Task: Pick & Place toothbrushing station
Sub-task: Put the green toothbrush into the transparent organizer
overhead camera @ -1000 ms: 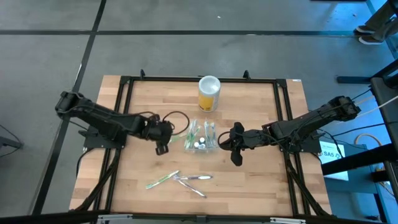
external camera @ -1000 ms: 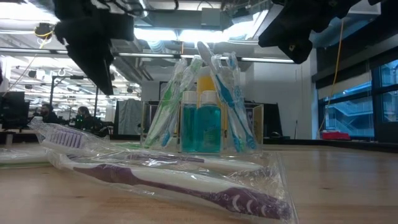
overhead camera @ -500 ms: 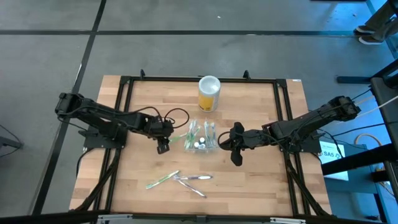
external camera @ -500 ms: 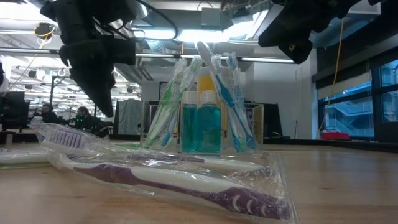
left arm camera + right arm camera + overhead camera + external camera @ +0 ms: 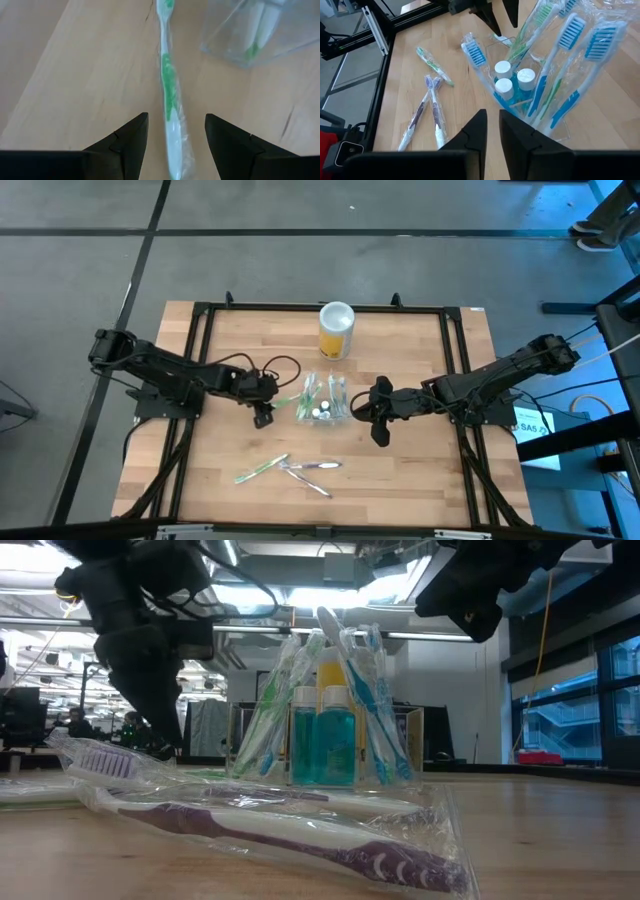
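The toothbrushing station is a clear container standing mid-table, holding wrapped toothbrushes and three teal bottles. A wrapped green toothbrush lies flat on the wood just left of it. My left gripper is low over the table and open, its fingers on either side of that toothbrush's handle without touching it. My right gripper hovers right of the station, above it, with only a slit between its fingers and nothing in them.
A yellow canister with a white lid stands behind the station. Wrapped toothbrushes, one green and two purple, lie toward the near edge. A black frame borders the table. Bare wood shows at the near right.
My left gripper has sunk toward the table beside the station and tipped more steeply downward, staying open. The station and the toothbrushes have not moved.
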Motion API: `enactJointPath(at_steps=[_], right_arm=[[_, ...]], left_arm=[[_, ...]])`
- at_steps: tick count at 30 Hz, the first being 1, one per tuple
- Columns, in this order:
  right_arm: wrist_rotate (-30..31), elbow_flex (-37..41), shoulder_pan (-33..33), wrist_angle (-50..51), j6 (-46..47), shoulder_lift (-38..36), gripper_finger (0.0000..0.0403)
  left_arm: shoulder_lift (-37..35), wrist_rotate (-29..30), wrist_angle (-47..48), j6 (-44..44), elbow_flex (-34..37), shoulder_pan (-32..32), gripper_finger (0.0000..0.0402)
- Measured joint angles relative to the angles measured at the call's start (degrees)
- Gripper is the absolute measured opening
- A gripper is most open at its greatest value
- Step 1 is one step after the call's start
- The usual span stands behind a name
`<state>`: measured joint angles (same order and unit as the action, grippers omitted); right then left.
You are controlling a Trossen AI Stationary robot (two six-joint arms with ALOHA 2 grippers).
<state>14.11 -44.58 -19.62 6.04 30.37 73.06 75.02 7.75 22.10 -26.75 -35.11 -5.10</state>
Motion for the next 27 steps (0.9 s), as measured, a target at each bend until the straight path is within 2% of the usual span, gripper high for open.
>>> enactJointPath(at_steps=[8, 17, 27], right_arm=[[-0.02, 0.0, 0.0, 0.0, -0.15, 0.0, 0.0038], [-0.02, 0.0, 0.0, -0.02, -0.81, 0.0, 0.0022], [0.0, 0.0, 0.0, -0.26, -0.85, 0.0, 0.0033]], left_arm=[[1.99, -1.27, -4.66, -1.03, 1.64, 0.02, 0.0194], [7.86, 0.81, -6.89, -3.45, 1.64, 0.02, 0.0194], [11.87, 1.16, -7.39, -5.18, 1.24, 0.02, 0.0187]])
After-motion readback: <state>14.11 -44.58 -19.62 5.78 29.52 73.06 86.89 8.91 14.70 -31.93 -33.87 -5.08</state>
